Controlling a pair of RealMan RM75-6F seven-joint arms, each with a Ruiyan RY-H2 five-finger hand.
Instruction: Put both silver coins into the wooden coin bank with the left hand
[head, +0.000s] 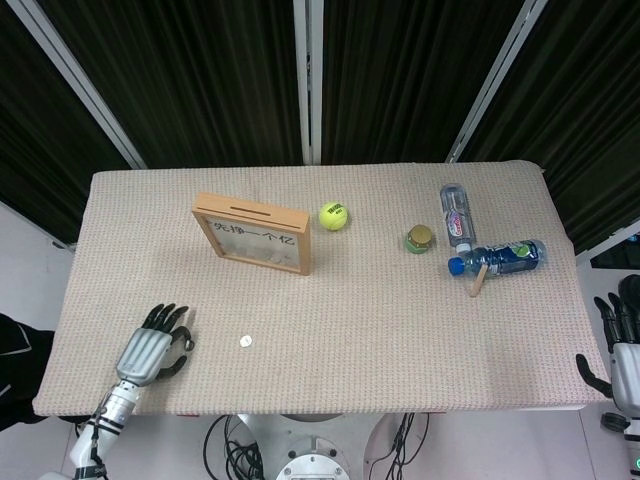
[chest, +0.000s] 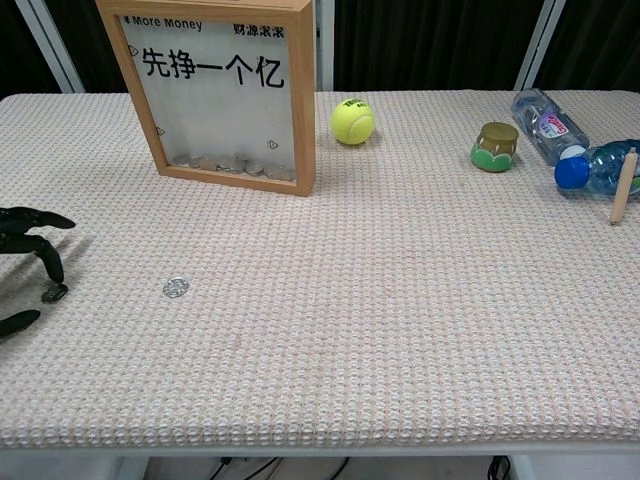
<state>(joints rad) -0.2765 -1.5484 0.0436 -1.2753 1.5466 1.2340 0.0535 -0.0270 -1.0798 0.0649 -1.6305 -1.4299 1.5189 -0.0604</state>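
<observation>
One silver coin (chest: 176, 288) lies flat on the table mat (head: 360, 310), just right of the left hand (head: 150, 346), apart from it; that hand rests at the near-left edge, fingers (chest: 40, 255) spread and curled down, holding nothing; whether a second loose coin is there cannot be told; one wooden coin bank (head: 255, 233) stands upright farther back, coins in its bottom; one tennis ball (head: 334, 216), one green-and-gold cap-like object (head: 420, 238), two plastic bottles (head: 480, 240) and a wooden stick (head: 480, 275) lie to the right; the right hand (head: 622, 345) hangs off the table's right edge, fingers apart, empty.
</observation>
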